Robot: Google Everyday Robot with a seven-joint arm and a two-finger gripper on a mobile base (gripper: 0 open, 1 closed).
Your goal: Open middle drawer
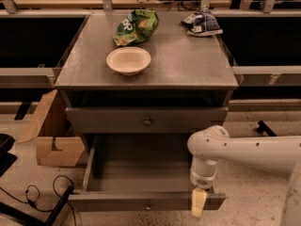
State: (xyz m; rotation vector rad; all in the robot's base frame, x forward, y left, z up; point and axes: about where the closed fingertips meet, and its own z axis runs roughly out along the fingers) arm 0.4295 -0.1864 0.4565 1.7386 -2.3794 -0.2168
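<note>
The middle drawer (141, 173) of the grey cabinet is pulled out, showing its plain grey inside. Its front (117, 202) has a small round knob (148, 206) at centre. My gripper (198, 202) hangs from the white arm (244, 149) at the right end of the drawer's front edge, well right of the knob. Above it, a drawer front (108, 120) with a knob (147, 122) is pushed in. Any drawer below the open one is hidden.
On the cabinet top (188, 65) sit a cream bowl (128, 60), a green chip bag (136, 26) and a blue-white packet (201, 22). A cardboard box (49, 135) stands at the left. Black cables (42, 197) lie on the floor at lower left.
</note>
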